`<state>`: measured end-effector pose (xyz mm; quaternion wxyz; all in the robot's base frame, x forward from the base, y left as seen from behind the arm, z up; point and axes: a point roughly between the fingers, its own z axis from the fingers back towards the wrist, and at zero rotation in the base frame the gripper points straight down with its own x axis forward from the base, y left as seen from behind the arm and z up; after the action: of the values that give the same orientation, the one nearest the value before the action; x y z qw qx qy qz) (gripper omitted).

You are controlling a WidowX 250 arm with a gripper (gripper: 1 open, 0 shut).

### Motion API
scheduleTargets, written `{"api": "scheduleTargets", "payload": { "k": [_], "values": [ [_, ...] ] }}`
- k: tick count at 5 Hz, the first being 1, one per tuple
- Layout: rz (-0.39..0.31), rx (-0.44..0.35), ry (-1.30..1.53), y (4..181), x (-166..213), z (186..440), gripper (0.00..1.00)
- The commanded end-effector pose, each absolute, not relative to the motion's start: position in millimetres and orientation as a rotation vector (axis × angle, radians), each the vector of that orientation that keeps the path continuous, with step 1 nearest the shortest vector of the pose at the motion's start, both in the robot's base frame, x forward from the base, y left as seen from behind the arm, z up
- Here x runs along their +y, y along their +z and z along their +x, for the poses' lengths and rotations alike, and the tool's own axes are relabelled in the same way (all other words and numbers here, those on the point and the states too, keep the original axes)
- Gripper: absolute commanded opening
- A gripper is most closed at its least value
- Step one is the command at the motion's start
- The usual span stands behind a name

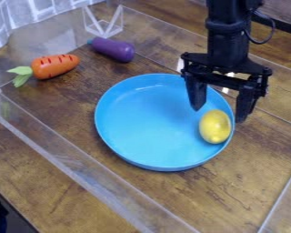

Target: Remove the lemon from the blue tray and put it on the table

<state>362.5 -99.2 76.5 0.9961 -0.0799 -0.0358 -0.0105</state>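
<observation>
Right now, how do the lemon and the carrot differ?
The lemon is plain yellow and oval; the carrot is orange, longer and tapered, with green leaves at one end. The lemon lies inside the blue tray near its right rim, while the carrot lies on the table at upper left, apart from the tray. The open gripper hangs just above the lemon; the eggplant is near the carrot. Both look like small toy produce.

A: Access to the blue tray (135,127)?
B: Interior clear except the lemon (214,126) at its right rim. Carrot (55,65) and eggplant (112,49) obstruct the counter's (63,173) far left; near edge free.
</observation>
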Motion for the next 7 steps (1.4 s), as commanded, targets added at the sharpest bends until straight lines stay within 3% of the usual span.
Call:
{"api": "scheduleTargets", "payload": {
  "k": [1, 4, 7],
  "values": [
    [-0.173, -0.128, -0.025, 95.9, -98.2, 365.5, 1.00],
    [-0.228, -0.129, 0.019, 73.5, -94.7, 362.3, 1.00],
    [-0.294, -0.189, 0.007, 78.2, -93.6, 362.5, 1.00]
  ]
}}
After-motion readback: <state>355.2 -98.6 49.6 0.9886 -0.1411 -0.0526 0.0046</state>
